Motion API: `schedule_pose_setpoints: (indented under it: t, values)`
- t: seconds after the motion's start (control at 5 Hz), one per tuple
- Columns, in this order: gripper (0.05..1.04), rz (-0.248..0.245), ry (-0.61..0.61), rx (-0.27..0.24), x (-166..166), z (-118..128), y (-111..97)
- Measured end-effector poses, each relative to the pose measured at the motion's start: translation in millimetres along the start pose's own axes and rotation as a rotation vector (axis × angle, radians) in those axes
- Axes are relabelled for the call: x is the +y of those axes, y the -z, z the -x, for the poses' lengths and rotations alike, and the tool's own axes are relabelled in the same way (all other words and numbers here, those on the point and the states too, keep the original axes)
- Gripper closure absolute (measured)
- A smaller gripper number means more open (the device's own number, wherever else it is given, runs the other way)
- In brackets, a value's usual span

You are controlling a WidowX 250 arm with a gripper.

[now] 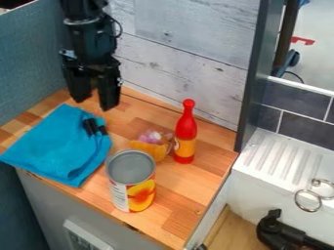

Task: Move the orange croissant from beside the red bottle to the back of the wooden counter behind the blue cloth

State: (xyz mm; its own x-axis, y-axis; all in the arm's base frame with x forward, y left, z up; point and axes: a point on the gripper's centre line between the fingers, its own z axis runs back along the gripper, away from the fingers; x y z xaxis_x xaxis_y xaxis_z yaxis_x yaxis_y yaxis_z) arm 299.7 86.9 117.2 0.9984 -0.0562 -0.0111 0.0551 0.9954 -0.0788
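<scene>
The gripper [93, 103] is hanging above the counter [175, 233], its fingers standing apart and grasping nothing; no grasp is being completed. The cloth [57, 145] is lying unheld just beyond the fingertips, toward the camera, with a dark item [95, 127] resting on it. Farther out, the can [133, 181] and bottle [186, 135] are standing upright.

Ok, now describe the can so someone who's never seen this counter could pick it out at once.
Find the wooden counter beside the white sink. Near its front edge, just right of the blue cloth in the camera's view, stands an upright can. It is wide, with a flat grey top and orange fruit on its label, unlike the slim, narrow-necked red bottle behind it.
</scene>
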Motion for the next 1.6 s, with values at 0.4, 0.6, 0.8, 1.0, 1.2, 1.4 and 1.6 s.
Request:
schedule_pose_setpoints:
  t: [0.4,0.6,0.8,1.0,1.2,1.4,1.6]
  values:
    - [0.083,0.007,-0.016,0.033,-21.9,-19.4,35.4]
    - [0.083,0.036,-0.016,0.024,-23.5,-27.9,47.4]
    - [0.083,0.039,-0.043,0.041,-19.3,-38.9,58.1]
    - [0.083,0.053,-0.048,0.064,-17.0,-47.3,71.7]
    - [0.083,0.084,-0.053,0.060,-20.3,-52.6,76.5]
    - [0.083,0.096,-0.060,0.048,-21.9,-55.5,77.1]
    - [0.083,0.114,-0.071,0.041,-23.4,-58.7,79.6]
